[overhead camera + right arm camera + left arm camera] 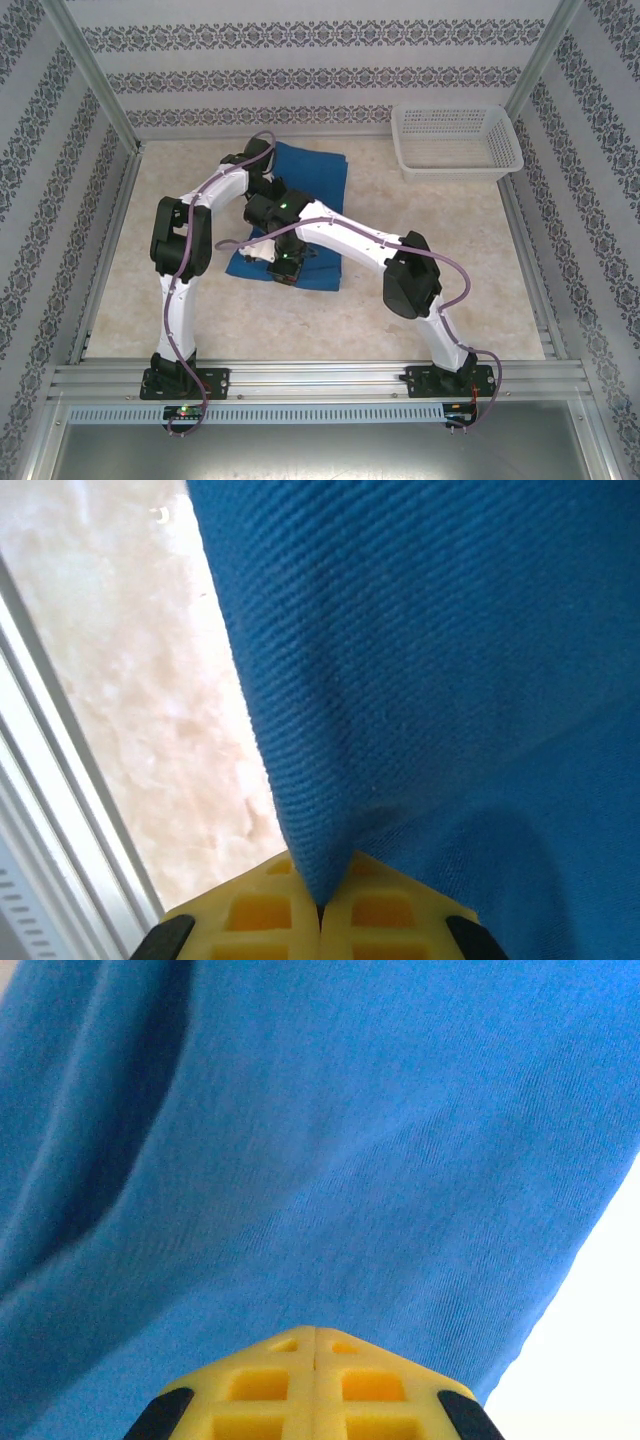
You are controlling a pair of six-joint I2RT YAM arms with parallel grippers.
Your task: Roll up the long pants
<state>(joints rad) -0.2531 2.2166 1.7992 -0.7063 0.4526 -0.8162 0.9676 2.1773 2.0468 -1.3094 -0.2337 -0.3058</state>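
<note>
Overhead view: the long pants [320, 175] lie folded at the middle of the table [440, 220], under both arms. A white basket [455, 165] stands far right, well apart, its mesh floor in plain sight.

Left wrist view: left gripper [315, 1335] closed, tips meeting against blue cloth; a pinch cannot be confirmed.

Right wrist view: right gripper [320, 895] closed, clamping a cloth edge beside bare tabletop.

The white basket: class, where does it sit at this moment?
In the top external view the white basket stands in the table's far right corner, apart from the long pants lying to its left.
</note>
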